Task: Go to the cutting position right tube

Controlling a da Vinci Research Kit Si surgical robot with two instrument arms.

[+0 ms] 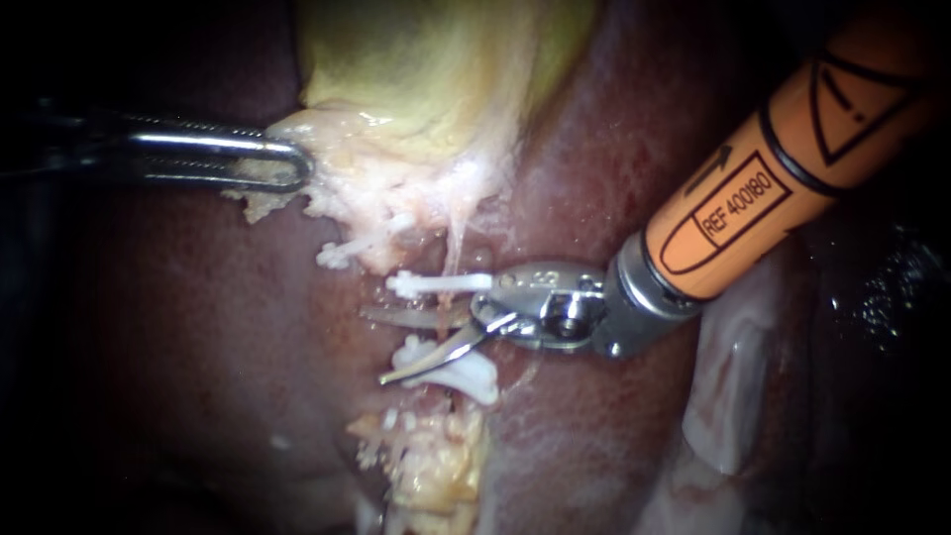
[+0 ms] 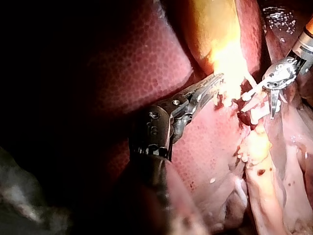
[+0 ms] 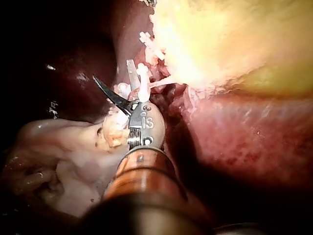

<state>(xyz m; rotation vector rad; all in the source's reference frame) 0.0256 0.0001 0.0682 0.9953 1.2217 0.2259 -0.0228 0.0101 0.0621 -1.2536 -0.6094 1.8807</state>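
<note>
Instruments in view: two.

My left instrument [image 1: 297, 163] comes in from the left. Its jaws are clamped on the pale tissue [image 1: 342, 173] at the near edge of the gallbladder [image 1: 426, 69]. The left wrist view shows the two jaws lying together with their tips in that tissue.

My right instrument [image 1: 381, 347] comes in from the upper right and ends in two blades. They are released, with a clear gap between them, and point left across the liver [image 1: 178, 327].

Organs: one liver, one gallbladder, which lies at the far side of the scene.

White clips counted in the endoscope view: three. The upper clip [image 1: 441, 284] lies crosswise just beyond the far blade. The lower clip [image 1: 466, 374] lies just nearer than the near blade, and I cannot tell whether it is one clip or two. The left clip [image 1: 337, 256] sits apart, further left, below the pale tissue.

The right tube [image 1: 457, 248] shows as one thin pale strand running from the pale tissue down to the upper clip. Its stretch between the upper and lower clips lies between the open blades and is partly hidden by them. I cannot tell whether either blade touches it.
</note>
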